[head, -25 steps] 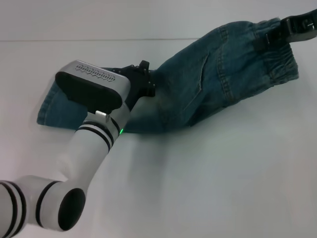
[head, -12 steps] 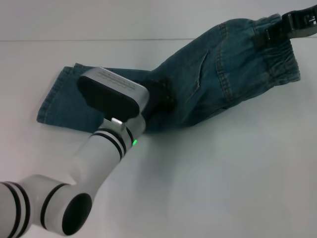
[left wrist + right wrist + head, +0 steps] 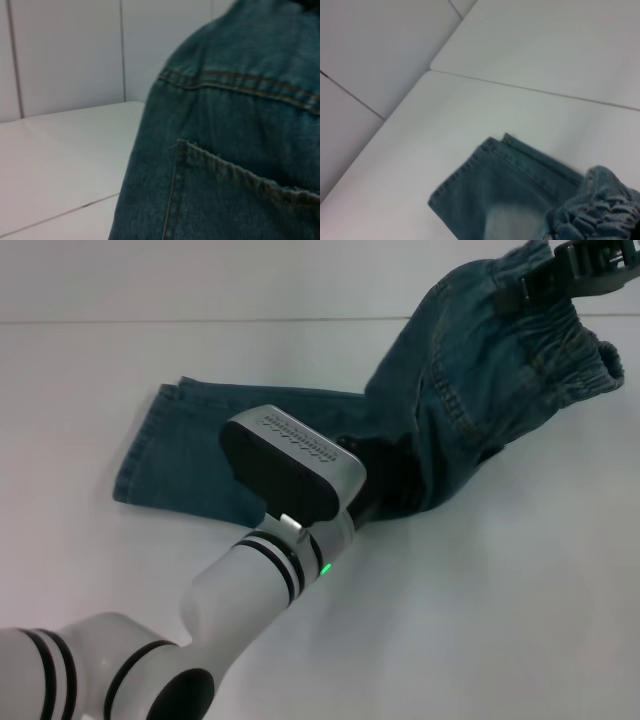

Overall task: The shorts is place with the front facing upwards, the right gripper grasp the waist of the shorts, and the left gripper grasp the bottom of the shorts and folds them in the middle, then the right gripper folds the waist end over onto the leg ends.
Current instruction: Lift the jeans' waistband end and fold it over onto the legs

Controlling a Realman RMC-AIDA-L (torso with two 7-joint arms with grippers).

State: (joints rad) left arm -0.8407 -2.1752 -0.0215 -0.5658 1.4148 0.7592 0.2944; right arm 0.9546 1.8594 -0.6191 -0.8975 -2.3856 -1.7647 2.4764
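Now the shorts (image 3: 400,410) are already doubled lengthwise on the white tabletop (image 3: 480,620), and the second fold is under way. The right claw (image 3: 585,262), at the far right edge of the head view, is clamped on the waist of the shorts (image 3: 560,335) and has lifted it higher than a moment ago; the gathered band hangs open below it and the cloth rises steeply from the tabletop. The leg ends (image 3: 150,445) lie flat and have slid toward the right along with the rest of the garment. The left arm has moved right too, its grey wrist housing (image 3: 290,465) now over the middle of the denim. The left claw itself sits hidden beneath that housing, so I cannot tell whether it grips or merely presses. Its wrist camera sees a stitched pocket (image 3: 235,200) at very close range, with the white tabletop and wall panels to its left. From the right wrist camera the hems (image 3: 490,190) show beyond the puckered band. Judging by this, the waist next has to travel over onto the hems, and the dragging cloth could skew the fold.
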